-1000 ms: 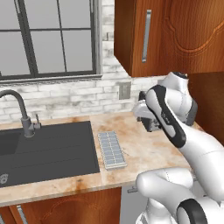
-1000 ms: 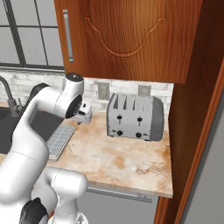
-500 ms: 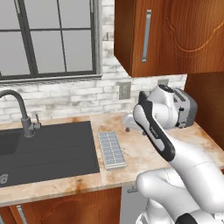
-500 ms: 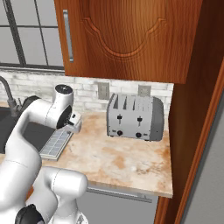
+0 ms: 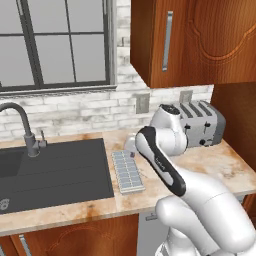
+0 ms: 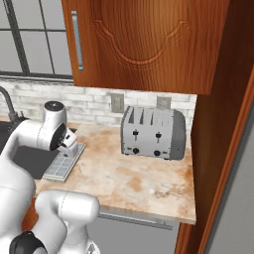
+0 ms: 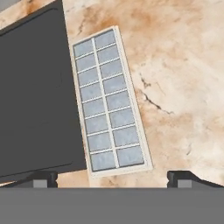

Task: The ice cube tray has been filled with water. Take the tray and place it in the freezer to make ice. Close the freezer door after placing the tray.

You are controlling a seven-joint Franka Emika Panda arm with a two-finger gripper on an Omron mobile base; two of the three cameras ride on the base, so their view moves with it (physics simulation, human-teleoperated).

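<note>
The pincer (image 7: 112, 179) hangs over the desk with its jaws spread wide and nothing between them; in the hand view its two dark fingertips (image 7: 40, 178) rise at the bottom edge, one over the sink's corner, the other over bare stone. Between those tips and reaching away from them lies the ice cube tray (image 7: 109, 102), flat on the marbled desk (image 7: 175, 87), its long side just beside the dark sink (image 7: 35, 96). The tray is a two-wide grid of square cells with a pale rim, and the cells look greyish blue.

From the left base view the tray (image 5: 127, 171) sits near the front of the desk (image 5: 220, 165), beside the right rim of the sink (image 5: 55, 172), with the arm's wrist bent above its far end. From the right base view the tray (image 6: 60, 165) lies under the white hand, apart from it.

Further back, a silver four-slot toaster (image 6: 153, 133) stands against the white brick wall, well apart from the tray. A dark tap (image 5: 20, 125) curves up behind the sink. Brown wooden cabinets (image 6: 144, 42) hang above, and a window (image 5: 55, 45) sits over the sink.
</note>
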